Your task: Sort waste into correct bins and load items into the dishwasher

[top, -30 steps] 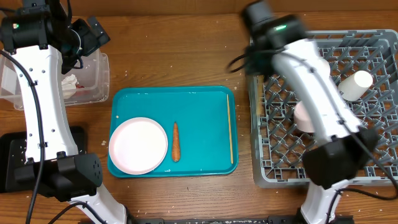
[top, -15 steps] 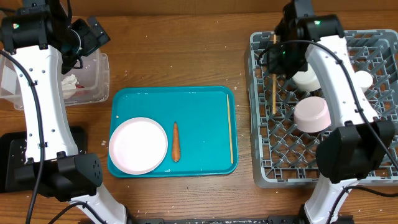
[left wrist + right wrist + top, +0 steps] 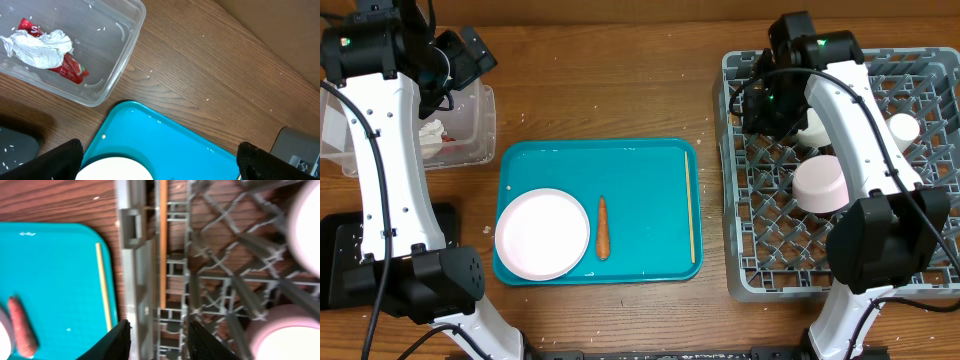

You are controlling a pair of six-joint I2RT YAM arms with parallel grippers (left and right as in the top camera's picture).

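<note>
My right gripper (image 3: 162, 342) hovers over the left edge of the grey dish rack (image 3: 840, 250), jaws open with nothing between them. Just ahead of its fingertips a wooden chopstick (image 3: 163, 240) lies inside the rack along the left wall. A pink bowl (image 3: 820, 183), a white bowl (image 3: 813, 128) and a white cup (image 3: 900, 130) sit in the rack. On the teal tray (image 3: 640, 170) rest a round plate (image 3: 542, 233), a carrot (image 3: 602, 227) and a second chopstick (image 3: 692, 205). My left gripper (image 3: 157, 167) hangs wide open and empty beside the clear tub (image 3: 125, 55), which holds a white napkin (image 3: 42, 47) and a red wrapper (image 3: 70, 70).
A flat black tray (image 3: 340, 260) lies at the left edge in front of the tub, speckled with pale grains. Bare wooden table (image 3: 620, 90) runs between the tub, the teal tray and the rack. Both arm bases stand at the front edge.
The right arm swung to the rack's left side carrying a chopstick, then its jaws parted and the chopstick now lies in the rack. The left arm has not moved.
</note>
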